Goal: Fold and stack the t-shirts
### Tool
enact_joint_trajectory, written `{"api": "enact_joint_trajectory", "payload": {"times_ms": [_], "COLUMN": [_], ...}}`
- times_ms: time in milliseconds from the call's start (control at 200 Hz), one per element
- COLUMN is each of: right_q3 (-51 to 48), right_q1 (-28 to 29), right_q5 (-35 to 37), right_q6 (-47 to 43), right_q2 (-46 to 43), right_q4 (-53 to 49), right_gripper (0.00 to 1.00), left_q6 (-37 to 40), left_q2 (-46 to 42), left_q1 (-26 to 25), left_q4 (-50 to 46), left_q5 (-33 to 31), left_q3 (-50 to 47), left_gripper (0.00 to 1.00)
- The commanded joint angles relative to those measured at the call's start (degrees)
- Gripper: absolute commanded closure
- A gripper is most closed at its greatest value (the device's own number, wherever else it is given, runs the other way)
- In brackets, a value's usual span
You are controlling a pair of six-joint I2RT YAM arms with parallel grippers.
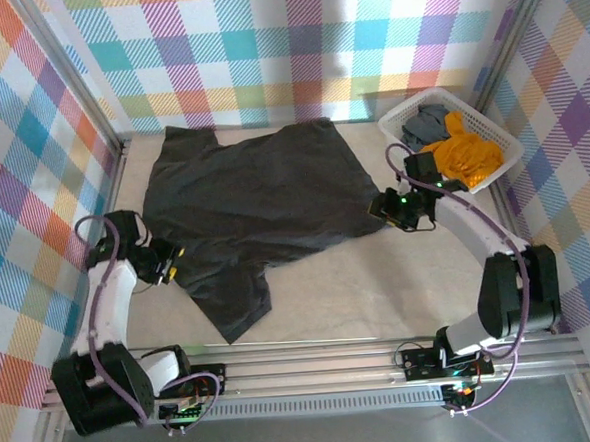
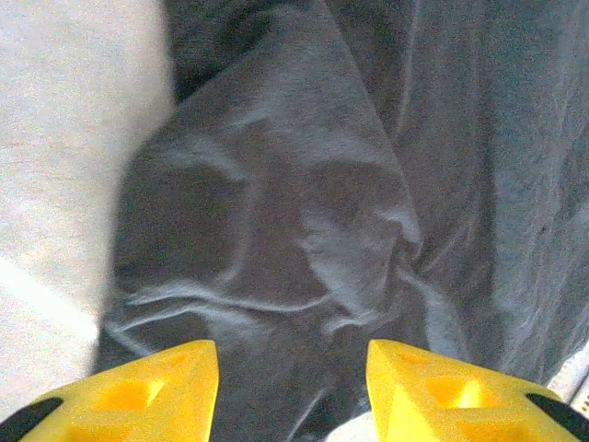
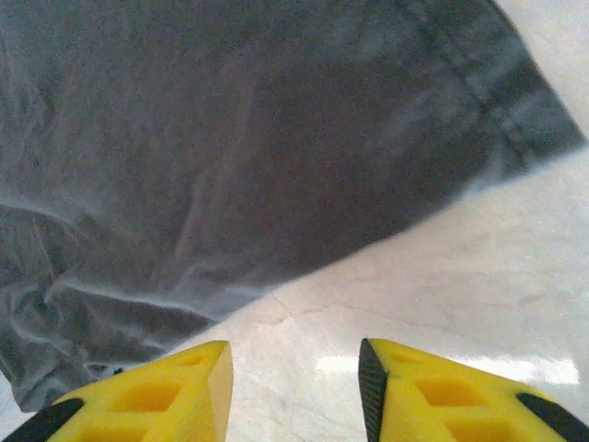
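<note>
A large charcoal-black t-shirt (image 1: 254, 198) lies spread and wrinkled across the middle of the table. My left gripper (image 1: 169, 265) sits at its left edge; in the left wrist view its yellow fingers (image 2: 156, 391) stand open over rumpled dark cloth (image 2: 304, 230), with nothing pinched between them. My right gripper (image 1: 388, 211) is at the shirt's right edge. Its jaws are open over bare table, just off the shirt's hem (image 3: 276, 184). An orange t-shirt (image 1: 463, 157) and a grey t-shirt (image 1: 425, 123) lie bunched in the basket.
The white lattice basket (image 1: 408, 107) stands at the back right corner, close behind my right arm. Plaid walls enclose the table on three sides. Bare tabletop (image 1: 379, 286) stretches in front of the shirt toward the near rail.
</note>
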Motion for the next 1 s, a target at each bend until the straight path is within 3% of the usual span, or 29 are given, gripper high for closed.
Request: {"api": "enact_joint_trajectory", "payload": {"times_ms": [0, 240, 400, 605, 805, 995], "right_q3": [4.7, 19.6, 22.6, 19.5, 15.6, 22.2], "right_q1": [-0.1, -0.1, -0.1, 2.8, 3.6, 3.6], "right_q5": [1.0, 2.1, 4.0, 3.0, 4.6, 4.0], "right_q6": [-2.2, -4.6, -4.5, -3.5, -1.3, -3.8], "right_q2": [7.2, 24.9, 30.0, 29.8, 25.1, 27.5], "right_q4": [4.9, 0.2, -2.7, -2.7, 0.5, -0.4], "right_gripper": [0.62, 0.64, 0.65, 0.63, 0.63, 0.64], "left_q6": [-3.8, -8.4, -7.0, -3.5, 0.7, 0.3], "left_q2": [8.4, 26.0, 31.9, 34.2, 34.6, 29.6], "left_q1": [-4.1, -7.2, -4.1, 1.2, 1.3, -0.3], "left_q4": [6.1, 10.3, 10.5, 11.4, 5.9, 4.3], "left_q5": [-2.4, -6.0, -8.7, -9.1, -13.1, -12.8], "left_q3": [4.9, 10.9, 9.3, 9.0, 17.1, 20.2], "left_gripper": [0.57, 0.6, 0.61, 0.6, 0.56, 0.51]}}
